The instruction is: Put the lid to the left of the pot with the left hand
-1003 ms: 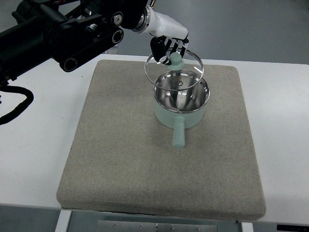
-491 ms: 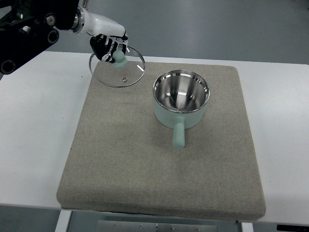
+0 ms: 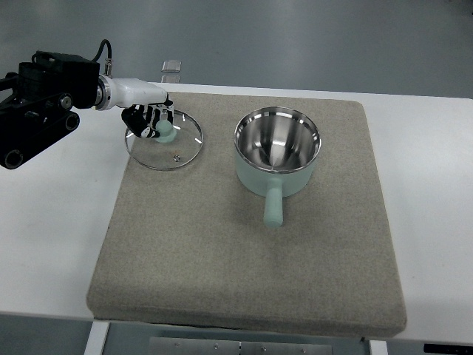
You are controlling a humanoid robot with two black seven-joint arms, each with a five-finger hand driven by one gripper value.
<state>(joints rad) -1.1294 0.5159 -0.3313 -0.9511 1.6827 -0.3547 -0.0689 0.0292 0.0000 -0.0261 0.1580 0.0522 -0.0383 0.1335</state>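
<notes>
One lid [image 3: 164, 140] — round clear glass w/ metal rim, mint knob up — lies about flat over the mat's [image 3: 244, 251] far-left corner, left of the one mint pot [image 3: 277, 153], whose handle points toward the camera. Left robot hand [image 3: 150, 121] — fingers curled round the knob. White tabletop [image 3: 52, 237].

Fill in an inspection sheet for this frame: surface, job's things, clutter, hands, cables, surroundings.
Surface: grey felt mat on a white table.
Job's things: glass lid at the mat's far-left area, left of the mint pot; pot uncovered, handle pointing toward the robot.
Clutter: small clear object at the table's far edge.
Hands: left hand gripping the lid's knob; right hand not in view.
Cables: black cable on the left arm.
Surroundings: grey floor.
</notes>
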